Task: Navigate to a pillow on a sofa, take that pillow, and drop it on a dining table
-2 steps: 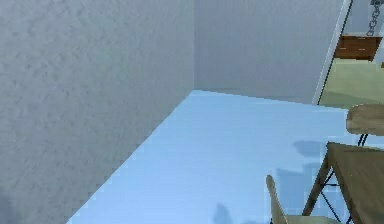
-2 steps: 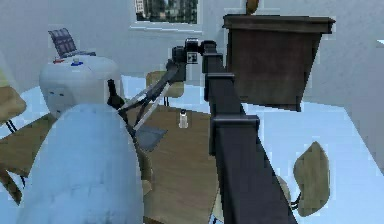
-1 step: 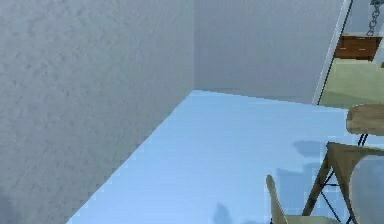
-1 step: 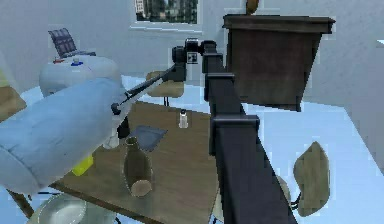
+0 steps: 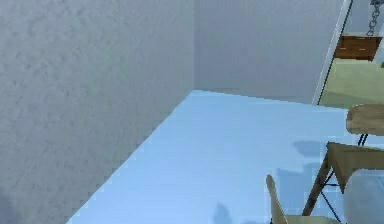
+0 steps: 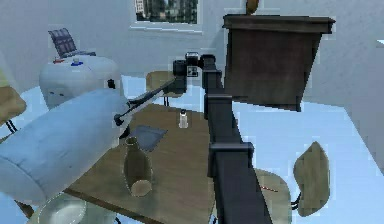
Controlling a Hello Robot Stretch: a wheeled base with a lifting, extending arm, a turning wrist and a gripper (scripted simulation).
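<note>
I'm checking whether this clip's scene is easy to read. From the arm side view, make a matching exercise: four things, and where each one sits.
Things:
1. brown vase
2. small white shaker
3. dark cabinet
4. wooden chair

Places:
A. view's upper right, beyond the table
B. right of the arm, view's lower right
C. on the table, toward its near edge
D. on the table, close to the arm's left side

Pairs: 1-C, 2-D, 3-A, 4-B

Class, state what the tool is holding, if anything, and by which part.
The pale blue pillow, by its end nearest the tool, seemingly hanging above the dining table.
</note>
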